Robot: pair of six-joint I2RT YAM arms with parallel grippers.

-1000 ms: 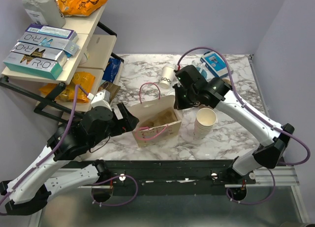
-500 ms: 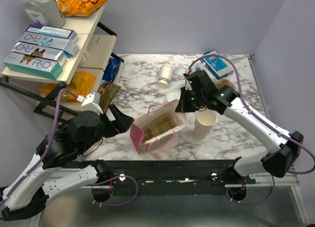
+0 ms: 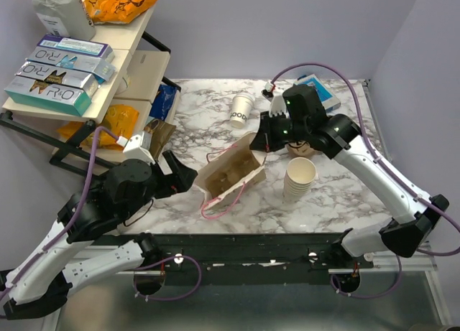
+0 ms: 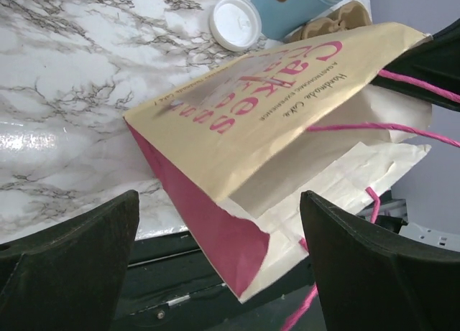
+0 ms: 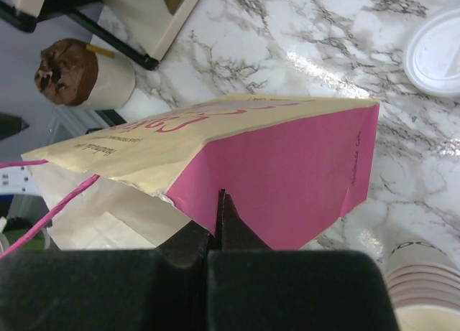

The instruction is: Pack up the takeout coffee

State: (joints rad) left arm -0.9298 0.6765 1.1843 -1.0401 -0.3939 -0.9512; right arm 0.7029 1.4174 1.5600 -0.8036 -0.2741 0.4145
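Over worktop [image 3: 338, 194], seen from above: paper bag [image 3: 231, 171] is held mouth up in middle, pink handles on both long sides, maybe so cup can slide in. Takeout coffee [image 3: 241, 110] sits behind bag, apart, not packed yet.

Left wrist: left gripper [image 4: 219, 198] wide open, holds nothing. Bag mouth just ahead, no cup seen inside.

Right wrist: right gripper [image 5: 221, 202] pinched tight on bag's pink side, holding it up.

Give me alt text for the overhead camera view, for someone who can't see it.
A paper bag is held mouth up over a marble table, the right gripper pinching its far end and the open left gripper near its mouth. The takeout coffee sits beyond it, not yet bagged.
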